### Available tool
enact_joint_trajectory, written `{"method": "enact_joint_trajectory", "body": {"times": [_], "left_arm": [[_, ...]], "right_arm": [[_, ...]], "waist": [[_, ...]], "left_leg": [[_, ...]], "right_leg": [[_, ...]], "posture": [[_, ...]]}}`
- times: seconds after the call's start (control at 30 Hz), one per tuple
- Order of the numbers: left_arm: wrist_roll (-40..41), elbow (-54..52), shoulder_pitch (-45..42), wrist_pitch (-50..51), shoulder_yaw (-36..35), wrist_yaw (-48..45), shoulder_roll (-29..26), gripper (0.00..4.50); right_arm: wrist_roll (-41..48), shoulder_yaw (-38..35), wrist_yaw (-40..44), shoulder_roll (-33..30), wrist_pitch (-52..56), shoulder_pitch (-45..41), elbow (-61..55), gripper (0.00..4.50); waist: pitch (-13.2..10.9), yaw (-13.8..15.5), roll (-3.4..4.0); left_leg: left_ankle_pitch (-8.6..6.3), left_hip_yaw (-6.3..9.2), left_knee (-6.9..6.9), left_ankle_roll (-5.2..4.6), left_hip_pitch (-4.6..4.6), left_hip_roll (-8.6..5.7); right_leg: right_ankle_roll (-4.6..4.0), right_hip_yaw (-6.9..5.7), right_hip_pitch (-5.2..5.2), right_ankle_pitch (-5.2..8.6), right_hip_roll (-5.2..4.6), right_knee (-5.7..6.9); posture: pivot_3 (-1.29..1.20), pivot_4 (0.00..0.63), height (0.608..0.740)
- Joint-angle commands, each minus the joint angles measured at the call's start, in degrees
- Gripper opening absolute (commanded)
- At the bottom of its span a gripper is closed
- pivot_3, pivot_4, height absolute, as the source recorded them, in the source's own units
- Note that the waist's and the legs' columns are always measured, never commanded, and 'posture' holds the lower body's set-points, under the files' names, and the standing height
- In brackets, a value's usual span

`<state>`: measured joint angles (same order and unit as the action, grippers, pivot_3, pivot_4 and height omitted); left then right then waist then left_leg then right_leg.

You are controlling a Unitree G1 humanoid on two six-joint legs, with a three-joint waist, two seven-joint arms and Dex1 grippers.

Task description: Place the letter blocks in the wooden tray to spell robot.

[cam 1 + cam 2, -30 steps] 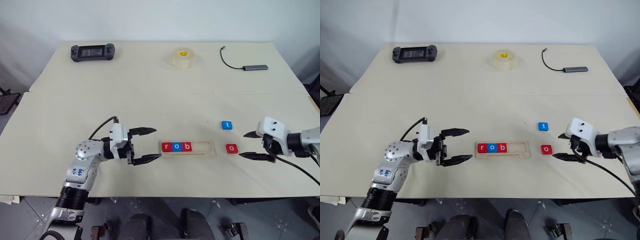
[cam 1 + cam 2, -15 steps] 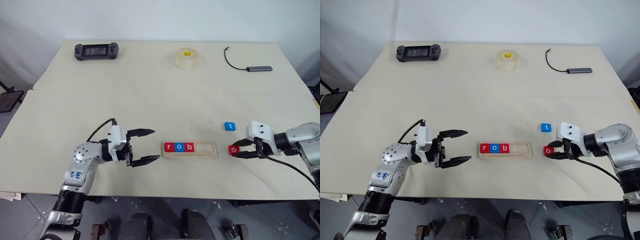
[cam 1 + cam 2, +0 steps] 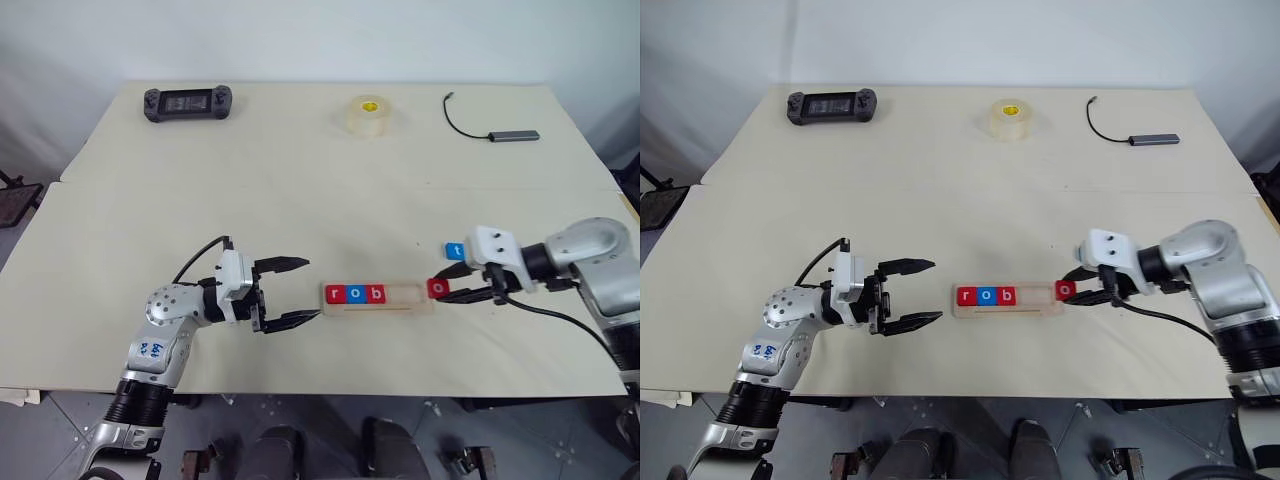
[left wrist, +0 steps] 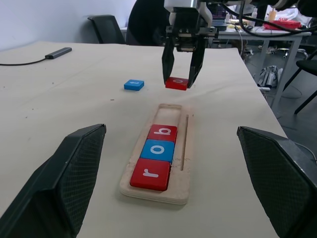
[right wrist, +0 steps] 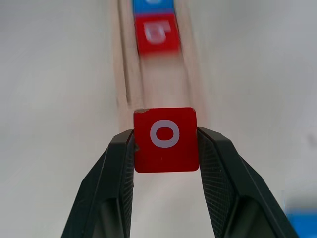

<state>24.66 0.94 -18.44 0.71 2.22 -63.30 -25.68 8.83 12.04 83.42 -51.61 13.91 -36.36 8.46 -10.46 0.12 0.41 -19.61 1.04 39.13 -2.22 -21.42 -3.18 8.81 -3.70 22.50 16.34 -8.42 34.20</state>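
Note:
The wooden tray (image 3: 410,295) lies at the table's front centre with letter blocks red r (image 3: 334,294), blue o (image 3: 355,294) and red b (image 3: 375,294) in its left part; its right part is bare. My right gripper (image 3: 441,288) is shut on the red o block (image 5: 165,139) and holds it slightly above the table at the tray's right end. A blue t block (image 3: 456,251) lies on the table just behind that gripper. My left gripper (image 3: 312,288) stands open to the left of the tray, with nothing between its fingers.
Along the table's far edge lie a black handheld game console (image 3: 186,102), a roll of clear tape (image 3: 366,115) and a grey adapter with a black cable (image 3: 512,134). A seam (image 3: 300,187) runs across the table.
My right gripper shut on the red o block, lifted it and carried it left to the tray's right end. The left gripper stayed still and open.

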Motion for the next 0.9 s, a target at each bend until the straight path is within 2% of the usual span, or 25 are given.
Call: {"method": "enact_joint_trajectory", "body": {"times": [0.03,0.33,0.63,0.77,0.9], "left_arm": [[0.40,-2.21,0.40,-0.12,-0.47,0.47,-0.08,4.50],[0.48,-3.59,1.49,0.02,-0.71,1.78,-0.21,4.50],[0.48,-4.18,1.78,0.24,-0.61,2.34,-0.25,4.50],[0.49,-3.94,1.65,0.18,-0.65,2.17,-0.33,4.50],[0.48,-3.71,1.56,0.16,-0.71,2.05,-0.37,4.50]], "right_arm": [[-1.19,1.46,-1.22,2.22,1.31,-2.45,-1.70,1.44],[-3.91,4.15,-2.00,5.21,-0.51,-3.12,0.45,1.44],[-2.51,1.80,-3.48,5.94,1.41,-2.31,-1.02,4.46],[-1.38,-0.34,-2.91,3.79,2.20,-0.69,-2.09,4.49],[-0.44,-2.01,-2.60,1.33,3.48,0.89,-2.64,3.56]], "waist": [[0.00,0.06,0.00],[0.00,0.07,0.00],[0.00,-0.03,0.00],[0.00,0.09,0.00],[0.00,0.04,0.00]], "left_leg": [[0.00,0.00,0.00,0.00,0.00,-0.01],[0.00,0.04,0.00,-0.01,-0.04,-0.04],[0.00,0.04,-0.01,-0.01,-0.04,-0.03],[0.00,0.05,-0.01,-0.01,-0.04,-0.04],[0.00,0.04,-0.01,-0.01,-0.05,-0.04]], "right_leg": [[0.00,0.00,0.00,0.00,-0.01,0.03],[0.00,-0.04,0.02,0.00,-0.01,0.06],[0.00,-0.04,0.03,0.00,0.00,0.08],[0.00,-0.05,0.02,0.00,-0.01,0.08],[0.00,-0.05,0.02,0.00,-0.01,0.07]], "posture": [[0.00,0.150,0.740],[0.00,0.150,0.740],[0.00,0.150,0.740],[0.00,0.150,0.740],[0.00,0.150,0.740]]}}
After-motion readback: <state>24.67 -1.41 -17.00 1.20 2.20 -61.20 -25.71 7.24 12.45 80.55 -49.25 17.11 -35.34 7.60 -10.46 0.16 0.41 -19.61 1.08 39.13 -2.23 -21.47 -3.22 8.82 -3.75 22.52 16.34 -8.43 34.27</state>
